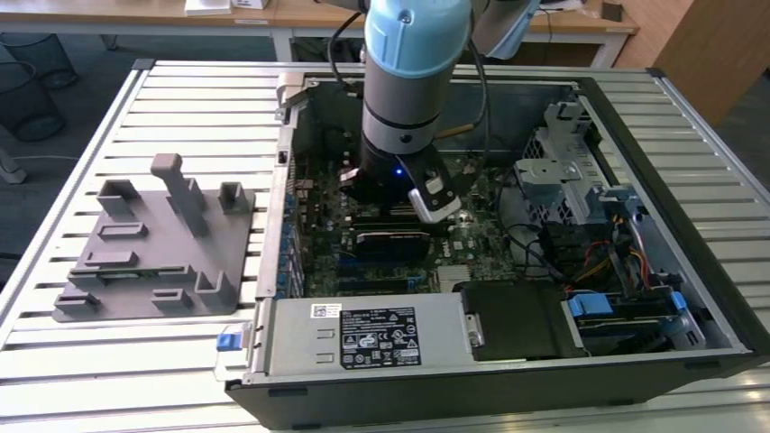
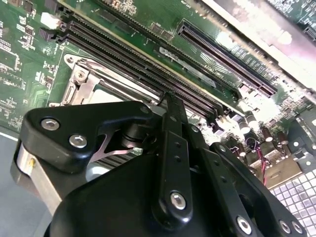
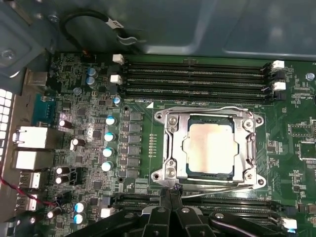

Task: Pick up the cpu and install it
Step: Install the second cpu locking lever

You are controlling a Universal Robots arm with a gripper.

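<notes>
End effector [image 3: 170, 193] hangs vertically beside socketed cpu [image 3: 212, 148].

Cpu [image 3: 212, 148] seated flat in socket, metal retention frame [image 3: 170, 143] around it. Memory slots [image 3: 197, 79] beside frame. Capacitors [image 3: 107, 143] near. Gripper [image 3: 170, 197] fingertips together, touching frame edge.

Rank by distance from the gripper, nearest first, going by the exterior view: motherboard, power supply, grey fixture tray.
1. Motherboard: directly beneath the gripper, inside the case.
2. Power supply: at the case's near edge, below the gripper in the picture.
3. Grey fixture tray: outside the case, on the exterior view's left.
</notes>
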